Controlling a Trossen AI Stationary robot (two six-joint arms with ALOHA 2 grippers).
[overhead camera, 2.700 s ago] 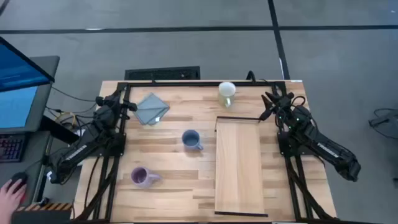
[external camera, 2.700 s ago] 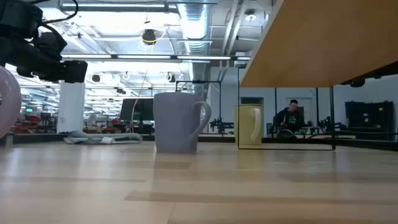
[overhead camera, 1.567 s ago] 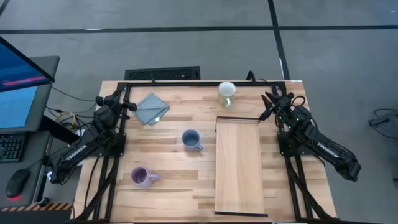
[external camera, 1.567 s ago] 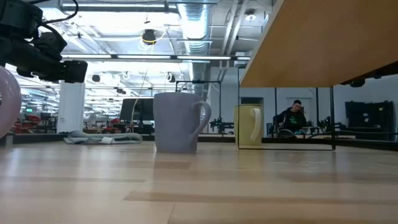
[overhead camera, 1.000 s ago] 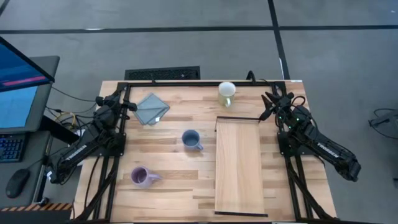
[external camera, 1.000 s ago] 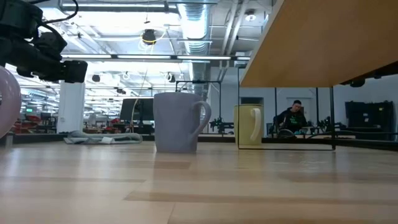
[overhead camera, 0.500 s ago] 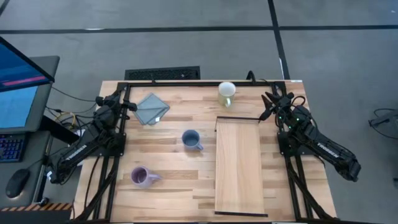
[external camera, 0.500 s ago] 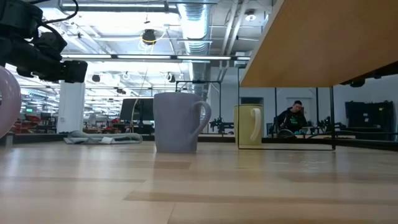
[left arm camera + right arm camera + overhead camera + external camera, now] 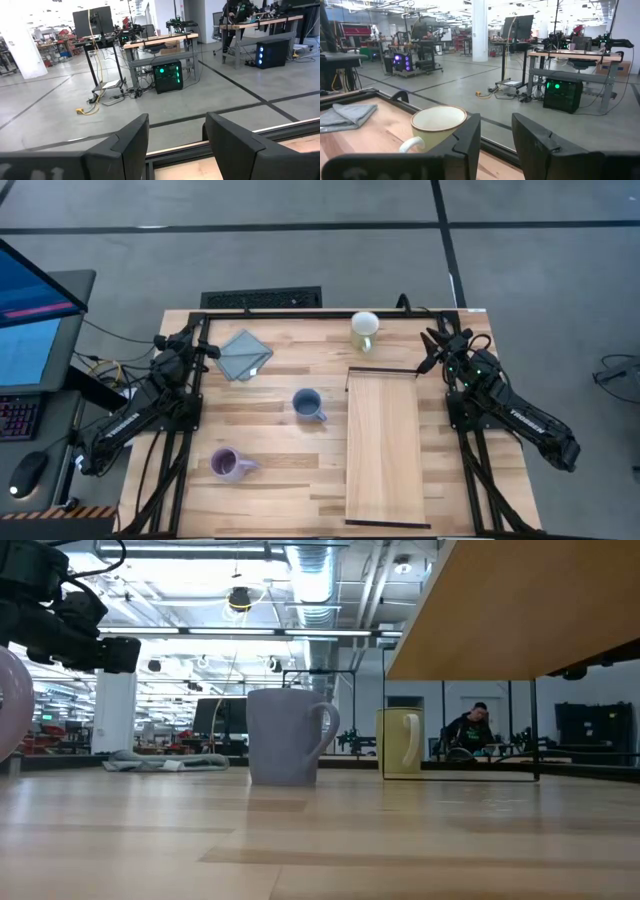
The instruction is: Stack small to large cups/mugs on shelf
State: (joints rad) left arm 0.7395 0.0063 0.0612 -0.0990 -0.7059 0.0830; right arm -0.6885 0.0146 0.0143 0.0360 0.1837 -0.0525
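Nothing is stacked yet: your cream mug (image 9: 364, 328), blue mug (image 9: 307, 404) and purple mug (image 9: 229, 465) stand apart on the tabletop (image 9: 270, 435), the shelf (image 9: 384, 445) bare. Left gripper (image 9: 199, 346) and right gripper (image 9: 432, 346) wait parted and empty at the far corners, leaving you free reach.

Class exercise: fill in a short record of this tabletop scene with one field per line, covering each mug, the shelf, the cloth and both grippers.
cream mug: upright at the table's far edge, beyond the shelf's framed end
blue mug: upright mid-table, left of the shelf
purple mug: upright near the front left
shelf: pale plank, nothing on it
cloth: grey, folded, far left
left gripper: open, empty, at the table's far-left corner
right gripper: open, empty, at the far-right corner
stacking: not yet started
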